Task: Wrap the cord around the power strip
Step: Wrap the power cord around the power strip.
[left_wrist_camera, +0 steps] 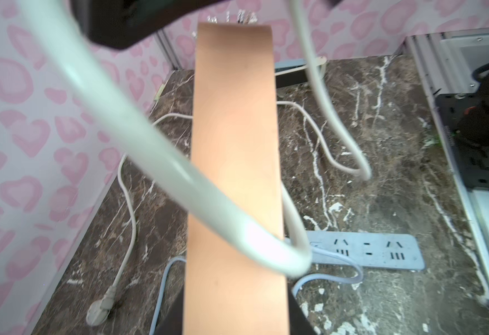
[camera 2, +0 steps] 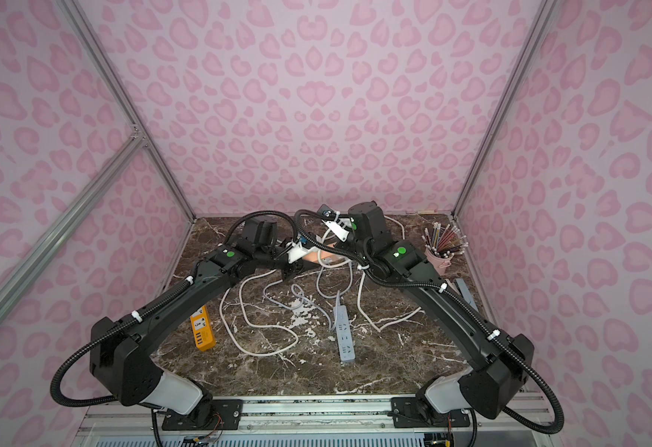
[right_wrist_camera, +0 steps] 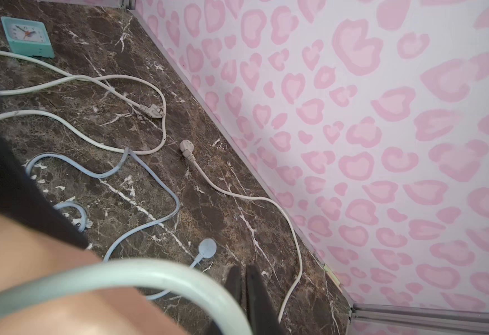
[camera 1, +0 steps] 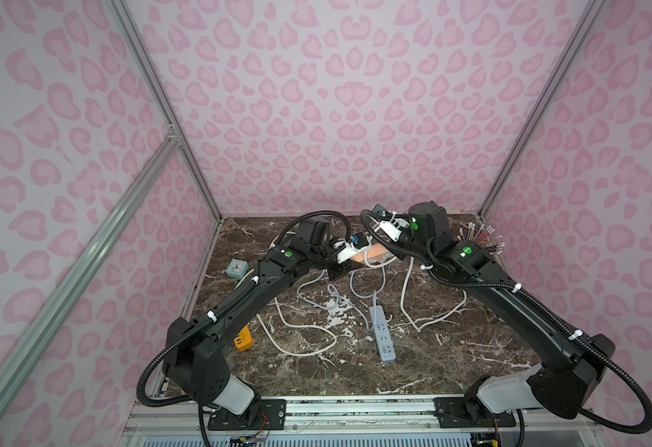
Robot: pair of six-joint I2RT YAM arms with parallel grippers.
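Note:
A peach-coloured power strip (camera 1: pixel 373 253) (left_wrist_camera: pixel 234 145) is held up off the marble table at the back centre. My left gripper (left_wrist_camera: pixel 236 324) (camera 1: pixel 353 263) is shut on one end of it. Its thick white cord (left_wrist_camera: pixel 150 139) (right_wrist_camera: pixel 150 272) crosses the strip's face in one loop, and the rest hangs down to the table (camera 1: pixel 405 298). My right gripper (right_wrist_camera: pixel 245 271) is just beyond the strip's far end. Its fingers stand together and the cord runs into them, so it looks shut on the cord. In both top views the arm hides those fingers.
A blue-grey power strip (camera 1: pixel 382 336) with its own pale cord (right_wrist_camera: pixel 150 185) lies mid-table. A yellow strip (camera 1: pixel 245 338) lies at the left and a teal clock (camera 1: pixel 235 268) at the back left. A pencil cup (camera 2: pixel 442 251) stands at the back right. Loose white cords and plugs (right_wrist_camera: pixel 185 146) cross the table.

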